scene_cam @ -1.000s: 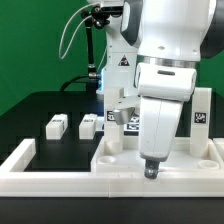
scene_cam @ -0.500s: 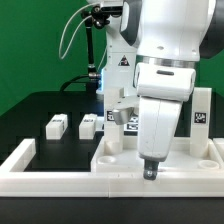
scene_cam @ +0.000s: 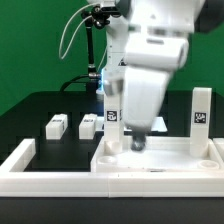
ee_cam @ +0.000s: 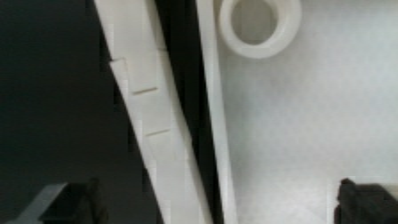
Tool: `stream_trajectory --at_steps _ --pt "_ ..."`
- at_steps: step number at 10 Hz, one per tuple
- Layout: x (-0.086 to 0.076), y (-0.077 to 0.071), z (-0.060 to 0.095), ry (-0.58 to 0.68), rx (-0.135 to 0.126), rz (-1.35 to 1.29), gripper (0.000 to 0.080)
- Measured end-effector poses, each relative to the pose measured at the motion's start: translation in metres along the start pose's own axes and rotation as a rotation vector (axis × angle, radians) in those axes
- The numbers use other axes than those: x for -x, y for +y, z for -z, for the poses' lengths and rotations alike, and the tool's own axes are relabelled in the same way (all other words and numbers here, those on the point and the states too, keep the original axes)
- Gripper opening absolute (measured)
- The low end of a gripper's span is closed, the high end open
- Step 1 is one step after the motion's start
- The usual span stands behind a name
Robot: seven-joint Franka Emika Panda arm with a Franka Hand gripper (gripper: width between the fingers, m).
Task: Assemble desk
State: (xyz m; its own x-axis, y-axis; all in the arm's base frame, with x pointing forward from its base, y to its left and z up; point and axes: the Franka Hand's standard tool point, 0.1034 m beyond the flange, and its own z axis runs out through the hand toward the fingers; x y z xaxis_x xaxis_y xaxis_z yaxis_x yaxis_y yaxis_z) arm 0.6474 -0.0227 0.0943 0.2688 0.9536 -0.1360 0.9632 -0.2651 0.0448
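Lifted off the desk top (scene_cam: 175,157), the gripper (scene_cam: 136,144) hangs wide open (holding nothing).

A green backdrop (scene_cam: 30,45) stands behind the black table (scene_cam: 25,115) (evenly lit).

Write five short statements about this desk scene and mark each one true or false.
1. Two loose legs lie on the table, off the top. True.
2. The gripper holds a leg. False: its jaws are open and empty, above the top.
3. An upright leg stands at the top's end on the exterior view's right. True.
4. The table is white. False: it is black.
5. The wrist view shows a square hole in the top. False: the hole is round.
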Motion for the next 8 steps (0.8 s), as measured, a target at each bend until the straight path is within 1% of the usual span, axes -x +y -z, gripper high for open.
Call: stream_trajectory --at_steps 1,2,3,7,8 --pt "0.006 0.007 0.012 -0.004 0.004 -0.057 0.0648" --pt "0.005 0.008 0.012 -0.003 0.006 -0.13 0.0648" --pt "0.005 0.006 0.009 -0.004 0.001 -0.177 0.0648" --pt "0.007 0.006 0.01 -0.003 0.001 -0.455 0.0648" --pt "0.026 0.006 0.016 0.011 -0.022 -0.514 0.0648"
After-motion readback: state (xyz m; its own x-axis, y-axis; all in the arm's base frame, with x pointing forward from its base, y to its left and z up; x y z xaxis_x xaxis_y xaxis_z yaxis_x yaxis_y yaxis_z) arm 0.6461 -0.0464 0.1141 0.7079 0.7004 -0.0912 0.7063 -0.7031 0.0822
